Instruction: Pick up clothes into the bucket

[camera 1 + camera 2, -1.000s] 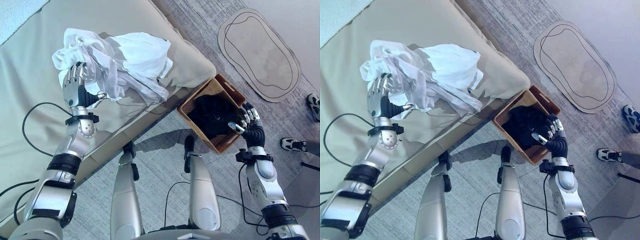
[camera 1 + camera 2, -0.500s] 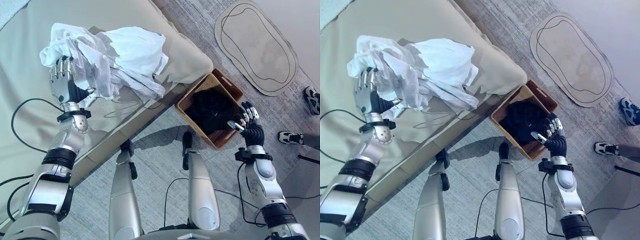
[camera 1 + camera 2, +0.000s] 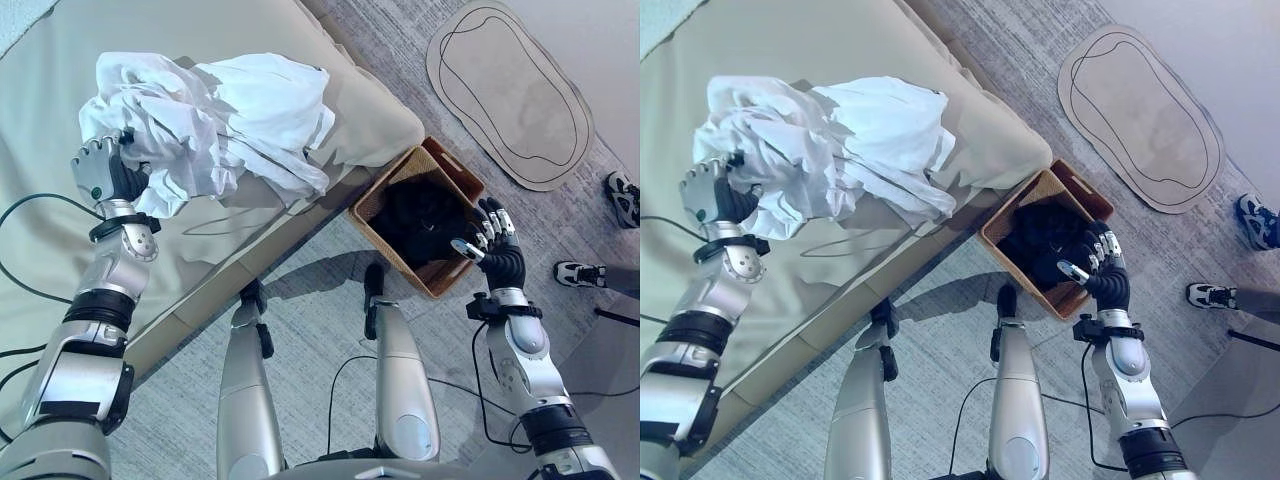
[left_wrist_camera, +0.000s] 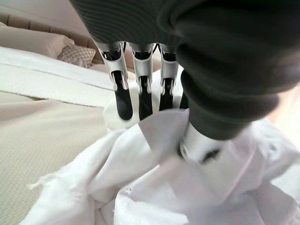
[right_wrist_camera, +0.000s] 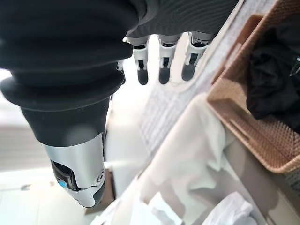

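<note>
A heap of white clothes (image 3: 230, 115) lies on the beige bed (image 3: 60, 90). My left hand (image 3: 100, 172) is at the heap's left side with its fingers (image 4: 125, 101) curled into the white cloth (image 4: 154, 187) and the thumb pressed on a fold. A brown woven basket (image 3: 390, 180) stands on the floor beside the bed, with black clothes (image 3: 425, 215) inside it. My right hand (image 3: 495, 252) hovers open at the basket's near right corner, holding nothing, its fingers (image 5: 161, 65) straight.
An oval beige mat (image 3: 510, 90) lies on the grey carpet beyond the basket. A person's shoes (image 3: 585, 272) stand at the right edge. The bed's corner (image 3: 400, 125) overhangs close to the basket.
My left hand has moved left along the heap and curled its fingers into the white cloth. The right hand has stayed by the basket.
</note>
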Available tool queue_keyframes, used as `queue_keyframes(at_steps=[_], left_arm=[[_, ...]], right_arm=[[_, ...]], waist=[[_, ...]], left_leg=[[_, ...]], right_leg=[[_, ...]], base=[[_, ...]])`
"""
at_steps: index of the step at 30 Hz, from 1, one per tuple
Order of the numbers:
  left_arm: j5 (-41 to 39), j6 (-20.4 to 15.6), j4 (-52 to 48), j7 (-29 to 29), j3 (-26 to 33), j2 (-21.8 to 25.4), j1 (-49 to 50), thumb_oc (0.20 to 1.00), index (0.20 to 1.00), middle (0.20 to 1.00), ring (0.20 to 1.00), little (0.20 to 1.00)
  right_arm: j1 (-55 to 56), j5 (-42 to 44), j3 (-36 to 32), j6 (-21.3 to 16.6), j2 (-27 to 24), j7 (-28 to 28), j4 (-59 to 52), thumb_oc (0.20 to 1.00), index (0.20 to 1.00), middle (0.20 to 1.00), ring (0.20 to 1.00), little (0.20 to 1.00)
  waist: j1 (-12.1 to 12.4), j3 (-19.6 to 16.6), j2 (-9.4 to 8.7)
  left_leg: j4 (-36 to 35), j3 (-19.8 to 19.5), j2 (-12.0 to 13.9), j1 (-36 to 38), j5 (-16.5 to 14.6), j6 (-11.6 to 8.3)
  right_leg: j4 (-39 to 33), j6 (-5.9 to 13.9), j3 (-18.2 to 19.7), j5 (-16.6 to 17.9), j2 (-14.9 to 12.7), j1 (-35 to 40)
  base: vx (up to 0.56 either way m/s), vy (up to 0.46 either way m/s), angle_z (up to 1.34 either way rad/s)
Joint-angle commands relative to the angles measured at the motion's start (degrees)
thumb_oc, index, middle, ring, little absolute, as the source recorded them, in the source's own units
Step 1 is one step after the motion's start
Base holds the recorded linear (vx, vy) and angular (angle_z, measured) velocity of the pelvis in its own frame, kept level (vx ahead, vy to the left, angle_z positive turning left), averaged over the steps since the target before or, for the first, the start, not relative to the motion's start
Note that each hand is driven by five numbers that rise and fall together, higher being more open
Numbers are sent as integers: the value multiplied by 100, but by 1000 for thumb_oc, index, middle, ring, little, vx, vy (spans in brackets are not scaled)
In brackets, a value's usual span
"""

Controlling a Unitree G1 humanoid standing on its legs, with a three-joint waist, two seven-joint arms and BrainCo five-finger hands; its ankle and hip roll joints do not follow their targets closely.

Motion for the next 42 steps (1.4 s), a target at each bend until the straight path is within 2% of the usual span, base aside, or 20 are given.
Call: queue_keyframes(at_steps=[1, 11, 17, 18, 21, 27, 32, 33, 39, 40, 42], left_arm=[[-171, -70, 286, 61, 212, 265, -138, 200, 200, 200, 200, 200], [-319, -151, 166, 42, 408, 318, 43, 200, 200, 200, 200, 200], [-258, -330, -412, -19, 600, 69, 517, 200, 200, 200, 200, 200], [-203, -434, -842, -51, 701, -58, 779, 200, 200, 200, 200, 200], [-169, -545, -1222, -101, 851, -174, 1083, 200, 200, 200, 200, 200], [-153, -940, -2391, -495, 1036, -374, 1672, 200, 200, 200, 200, 200], [-409, -1180, -2911, -848, 1094, -374, 1659, 200, 200, 200, 200, 200], [-603, -1314, -3218, -1067, 1138, -381, 1686, 200, 200, 200, 200, 200], [-934, -1435, -3529, -1350, 1143, -373, 1611, 200, 200, 200, 200, 200], [-1162, -1462, -3611, -1441, 1110, -312, 1396, 200, 200, 200, 200, 200], [-1314, -1473, -3650, -1503, 1064, -277, 1238, 200, 200, 200, 200, 200]], right_arm=[[102, 90, -99, -299, -199, -2, -386, 1000, 1000, 1000, 1000, 1000], [154, 104, -152, -285, -194, 28, -380, 1000, 1000, 1000, 1000, 1000], [154, 65, -166, -249, -109, 1, -239, 1000, 1000, 1000, 1000, 1000], [140, 47, -184, -233, -61, -22, -142, 1000, 1000, 1000, 1000, 1000], [142, 19, -197, -199, -33, -30, -49, 1000, 1000, 1000, 1000, 1000], [184, -167, -152, -46, 51, 37, 344, 1000, 1000, 1000, 1000, 1000], [267, -337, -140, 82, 64, 108, 607, 1000, 1000, 1000, 1000, 1000], [323, -379, -146, 146, 101, 180, 727, 1000, 1000, 1000, 1000, 1000], [407, -452, -113, 246, 131, 298, 883, 1000, 1000, 1000, 1000, 1000], [431, -483, -60, 314, 136, 369, 984, 1000, 1000, 1000, 1000, 1000], [473, -488, -41, 342, 170, 400, 1056, 1000, 1000, 1000, 1000, 1000]], waist=[[-81, -353, -126], [-73, -414, -89], [21, -459, -58], [86, -483, -40], [148, -510, -17], [358, -619, 53], [416, -710, 113], [446, -796, 148], [463, -1016, 186], [478, -1192, 203], [478, -1293, 213]], left_leg=[[856, 48, -246, -197, -798, 392], [852, 61, -250, -166, -810, 390], [693, 65, -265, 121, -787, 379], [618, 67, -284, 277, -787, 376], [500, 59, -301, 506, -777, 373], [1, 14, -352, 1492, -706, 337], [-283, -51, -391, 1984, -655, 319], [-478, -70, -378, 2254, -614, 299], [-877, -81, -348, 2663, -455, 273], [-1146, -84, -326, 2939, -366, 248], [-1302, -86, -330, 3109, -324, 241]], right_leg=[[-904, -196, -143, 1108, 271, -222], [-924, -194, -121, 1119, 280, -191], [-956, -184, -152, 1084, 248, 53], [-1000, -179, -171, 1080, 226, 217], [-1067, -170, -198, 1076, 204, 435], [-1367, -136, -361, 1039, 101, 1444], [-1534, -125, -486, 1005, 60, 1983], [-1706, -117, -557, 996, 73, 2274], [-2064, -98, -681, 1061, 126, 2675], [-2270, -86, -755, 1071, 194, 2956], [-2340, -84, -791, 1065, 225, 3109]], base=[[0, 0, 0], [0, 0, 0], [0, 0, 0], [0, 0, 0], [40, -10, 0], [82, -17, 3], [76, -20, 17], [42, -17, 11], [56, -20, 6], [67, -33, 1], [83, -40, 3]])
